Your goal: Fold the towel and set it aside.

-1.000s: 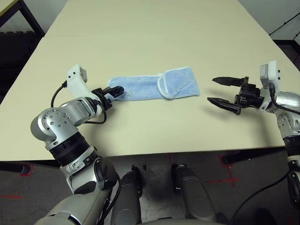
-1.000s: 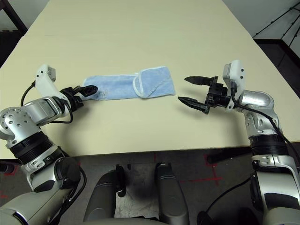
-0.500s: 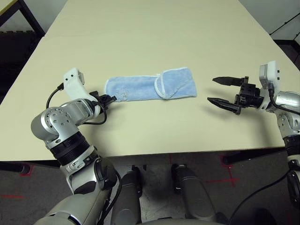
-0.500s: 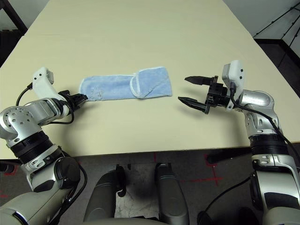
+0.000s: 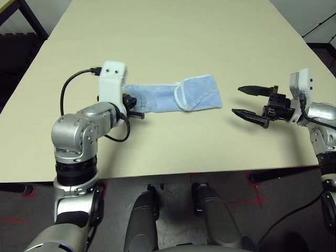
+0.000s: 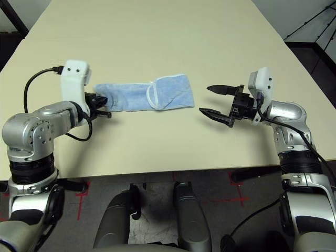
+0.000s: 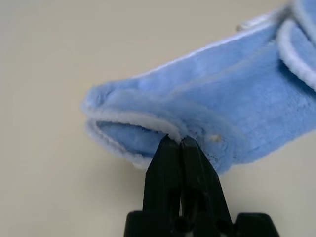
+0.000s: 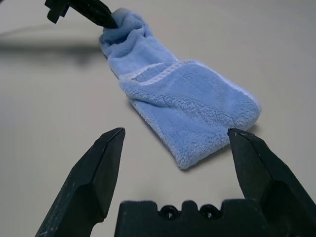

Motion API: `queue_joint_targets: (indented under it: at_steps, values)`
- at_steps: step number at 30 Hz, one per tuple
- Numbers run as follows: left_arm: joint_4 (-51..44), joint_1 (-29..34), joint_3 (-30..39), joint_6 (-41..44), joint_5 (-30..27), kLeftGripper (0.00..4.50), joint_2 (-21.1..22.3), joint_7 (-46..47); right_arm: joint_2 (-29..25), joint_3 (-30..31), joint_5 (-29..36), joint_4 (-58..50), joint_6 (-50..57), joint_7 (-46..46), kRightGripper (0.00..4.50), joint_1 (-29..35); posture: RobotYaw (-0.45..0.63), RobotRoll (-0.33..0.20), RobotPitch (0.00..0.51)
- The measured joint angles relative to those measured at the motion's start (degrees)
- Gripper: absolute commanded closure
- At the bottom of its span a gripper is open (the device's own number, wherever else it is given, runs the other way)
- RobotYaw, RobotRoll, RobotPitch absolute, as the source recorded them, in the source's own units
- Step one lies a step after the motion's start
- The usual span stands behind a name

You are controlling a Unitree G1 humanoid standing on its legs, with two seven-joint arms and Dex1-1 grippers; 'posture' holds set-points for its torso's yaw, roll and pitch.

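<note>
We see the left gripper pressed together, pinching the edge of the light-blue terry towel; its wrist housing partly hides that end. The towel's folded end points toward the right gripper, which stands spread just beside it, holding nothing.

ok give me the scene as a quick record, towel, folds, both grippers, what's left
towel: light blue, lying lengthwise on the table
fold: its end toward the robot's right is folded over; the strip is not yet folded in half
left gripper: shut on the towel's left end, edge pinched
right gripper: open, beside the folded end, not touching
left to do: likely bring the left end over, then set it aside
</note>
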Motion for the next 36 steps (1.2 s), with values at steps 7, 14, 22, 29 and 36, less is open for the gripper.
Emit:
queue_joint_targets:
  at_steps: [7, 14, 22, 29, 36]
  values:
    - [-0.8, -0.7, -11.4, -8.5, 6.0, 4.43, 8.9, -5.6, 0.0, 0.0, 0.0, 0.0, 0.0, -0.5, 0.00, 0.1, -0.20, 0.000, 0.213]
    - [-1.7, -5.1, -20.5, -16.8, 15.0, 4.43, 15.4, -11.9, 0.1, 0.0, 0.0, -0.1, 0.0, -0.8, 0.00, 0.5, -0.20, 0.000, 0.216]
    - [-1.7, -8.4, -22.0, -19.6, 20.2, 4.43, 14.9, -17.8, 0.2, 0.0, 0.0, -0.4, 0.0, -1.0, 0.00, 1.0, -0.20, 0.000, 0.219]
    - [-1.8, -9.9, -23.0, -20.0, 22.7, 4.43, 11.9, -21.6, 0.4, 0.0, 0.0, -0.4, 0.0, -1.4, 0.00, 1.0, -0.20, 0.000, 0.220]
    - [-2.1, -11.7, -25.6, -20.7, 24.9, 4.43, 9.7, -25.5, 0.4, 0.0, 0.0, -0.4, 0.0, -1.7, 0.00, 1.0, -0.21, 0.000, 0.218]
